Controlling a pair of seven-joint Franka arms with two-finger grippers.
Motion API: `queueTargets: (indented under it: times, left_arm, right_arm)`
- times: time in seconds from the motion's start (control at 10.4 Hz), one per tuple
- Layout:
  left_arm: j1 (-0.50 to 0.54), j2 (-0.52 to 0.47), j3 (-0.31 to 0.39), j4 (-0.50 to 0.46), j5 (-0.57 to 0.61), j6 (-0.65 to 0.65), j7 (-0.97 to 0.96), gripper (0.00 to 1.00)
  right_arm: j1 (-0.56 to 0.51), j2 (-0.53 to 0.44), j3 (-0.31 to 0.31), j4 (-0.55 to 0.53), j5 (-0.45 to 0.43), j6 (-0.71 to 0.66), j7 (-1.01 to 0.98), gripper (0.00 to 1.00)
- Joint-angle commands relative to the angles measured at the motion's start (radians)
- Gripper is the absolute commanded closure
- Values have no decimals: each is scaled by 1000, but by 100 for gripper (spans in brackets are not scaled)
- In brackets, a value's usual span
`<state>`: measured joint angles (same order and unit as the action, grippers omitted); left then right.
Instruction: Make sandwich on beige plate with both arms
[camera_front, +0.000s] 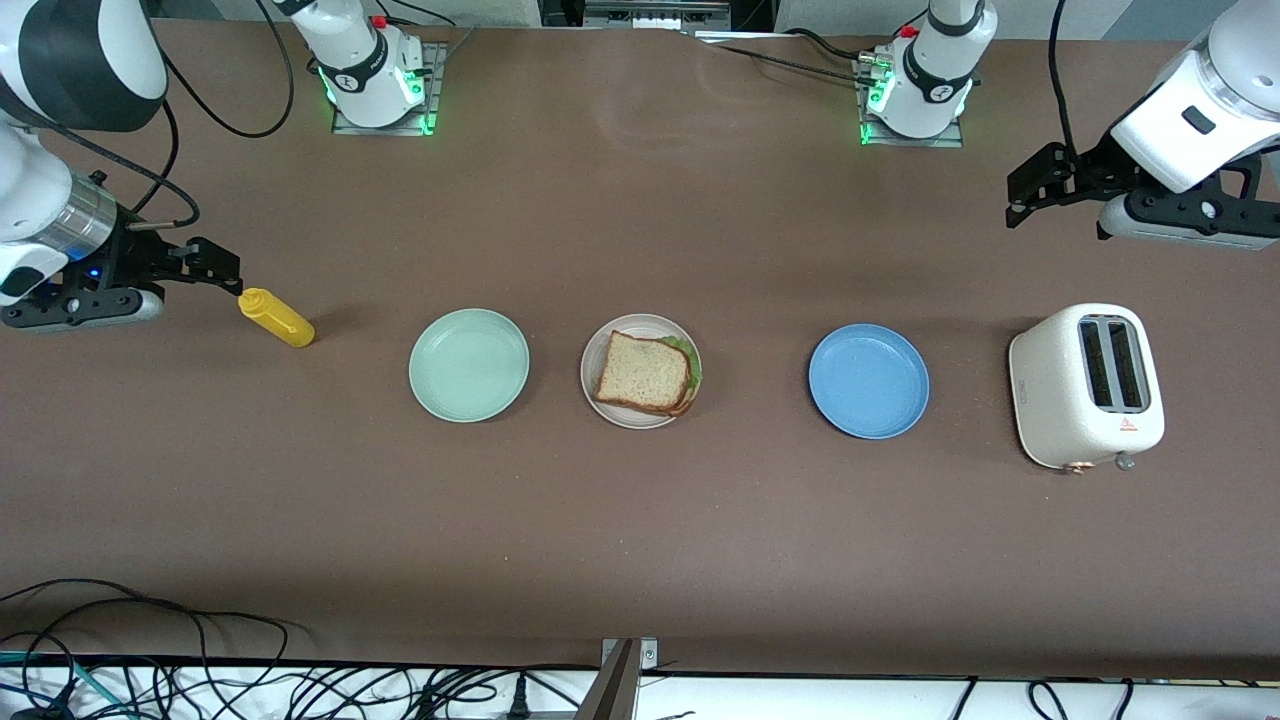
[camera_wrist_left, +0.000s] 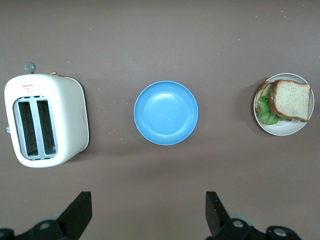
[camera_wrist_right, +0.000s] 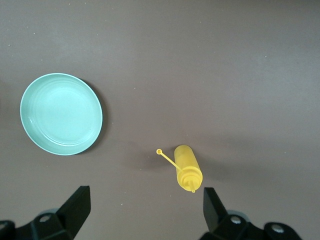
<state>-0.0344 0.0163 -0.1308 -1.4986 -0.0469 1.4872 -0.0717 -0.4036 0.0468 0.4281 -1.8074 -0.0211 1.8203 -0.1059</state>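
We see only the lettuce's (camera_front: 688, 356) edge under the top slice; the lower slice is mostly hidden. Three plates sit in a row: the beige plate (camera_front: 592, 385) holds the sandwich (camera_front: 645, 373), between mint (camera_front: 468, 364) and blue (camera_front: 868, 380). Left gripper (camera_front: 1030, 195) and right gripper (camera_front: 215, 268) hang spread, holding nothing.

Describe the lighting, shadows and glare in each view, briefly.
Front view: even overhead light, a pale sheen on the table between the bases, and soft shadows hugging the yellow bottle and toaster. Left wrist view: flat light, a faint highlight in the blue plate, sandwich sharp. Right wrist view: a thin shadow edging the mint-green plate; no glare.
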Motion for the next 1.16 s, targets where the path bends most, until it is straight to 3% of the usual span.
queueTargets:
  times: [0.0, 0.48, 0.68, 0.87, 1.06]
  left_arm:
    - [-5, 1, -1, 43, -2, -22, 3, 0]
    - [-13, -4, -42, 47, -4, -56, -3, 0]
    - [-13, -9, -47, 49, -8, -74, -7, 0]
    - [-13, -10, -49, 49, -11, -96, -7, 0]
    - [-13, -10, -47, 49, -8, -103, -7, 0]
  right_arm:
    - [-7, -15, 8, -13, -17, 1, 20, 0]
    - [27, -10, -9, -12, -17, 2, 20, 0]
    - [86, -8, -69, -12, -17, 4, 22, 0]
    - [223, -8, -210, -12, -17, 4, 22, 0]
    - [305, -8, -260, -9, -16, 7, 23, 0]
